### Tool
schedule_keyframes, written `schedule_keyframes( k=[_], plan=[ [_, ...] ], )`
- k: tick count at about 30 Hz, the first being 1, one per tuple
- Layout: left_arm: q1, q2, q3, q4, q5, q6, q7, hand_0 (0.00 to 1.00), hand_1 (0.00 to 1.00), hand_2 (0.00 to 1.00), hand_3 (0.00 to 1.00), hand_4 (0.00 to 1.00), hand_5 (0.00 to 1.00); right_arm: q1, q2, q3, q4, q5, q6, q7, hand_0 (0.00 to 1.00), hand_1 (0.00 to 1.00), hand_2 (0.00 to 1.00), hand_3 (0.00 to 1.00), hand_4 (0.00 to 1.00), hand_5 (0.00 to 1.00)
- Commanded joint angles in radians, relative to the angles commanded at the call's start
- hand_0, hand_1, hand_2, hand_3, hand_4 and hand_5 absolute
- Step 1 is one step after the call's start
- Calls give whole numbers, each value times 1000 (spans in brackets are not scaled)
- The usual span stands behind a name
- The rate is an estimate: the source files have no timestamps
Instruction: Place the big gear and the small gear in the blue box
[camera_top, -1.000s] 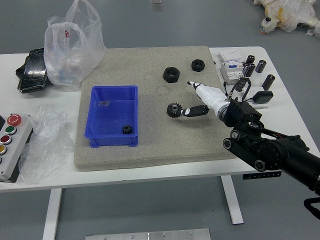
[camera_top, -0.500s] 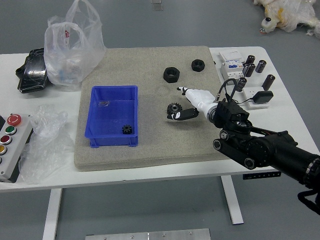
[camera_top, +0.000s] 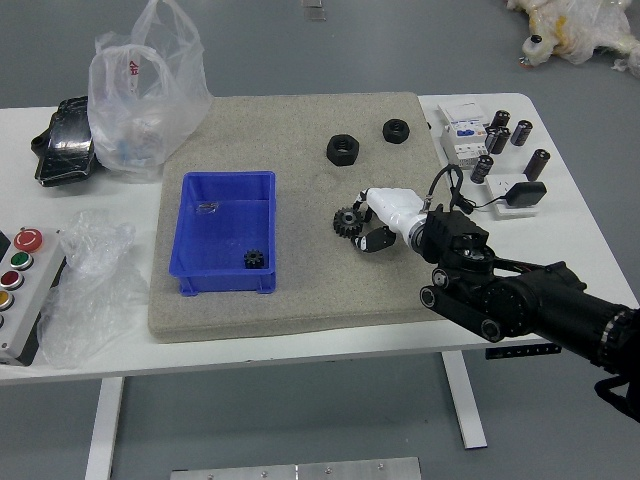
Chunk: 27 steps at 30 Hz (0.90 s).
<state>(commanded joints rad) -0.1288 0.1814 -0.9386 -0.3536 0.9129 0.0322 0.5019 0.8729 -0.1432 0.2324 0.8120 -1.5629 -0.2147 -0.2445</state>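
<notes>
On plastic bag (camera_top: 150, 115), seemingly red lettering (camera_top: 134, 68).

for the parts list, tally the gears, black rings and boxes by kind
gears: 2 (big gear, small gear)
black rings: 2 (near ring, far ring)
boxes: 1 (blue box)
total: 5

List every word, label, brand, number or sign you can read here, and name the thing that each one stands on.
"金", as best it reads: in red on the clear plastic bag.
White device at the table's right: bluish marking on it, too small and blurred to read.
No other text can be made out.
</notes>
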Motion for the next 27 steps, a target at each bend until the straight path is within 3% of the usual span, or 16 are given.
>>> schedule_keyframes(
  k=[10, 17, 27],
  plan=[
    [0, 0, -1, 0, 2, 2, -2, 854, 874, 864, 976, 833, 765, 5, 8, 10, 35, 30, -60, 38, 432, 565, 395, 478, 420, 13],
    [5, 0, -4, -1, 5, 3, 1, 853, 873, 864, 976, 832, 763, 16, -8, 47, 89, 17, -70, 41, 428, 564, 388, 468, 403, 25],
    [5, 2, -8, -2, 9, 3, 3, 853, 873, 863, 975, 826, 779, 104, -6, 27, 223, -61, -55, 23, 425, 566, 399, 473, 422, 6]
  ],
)
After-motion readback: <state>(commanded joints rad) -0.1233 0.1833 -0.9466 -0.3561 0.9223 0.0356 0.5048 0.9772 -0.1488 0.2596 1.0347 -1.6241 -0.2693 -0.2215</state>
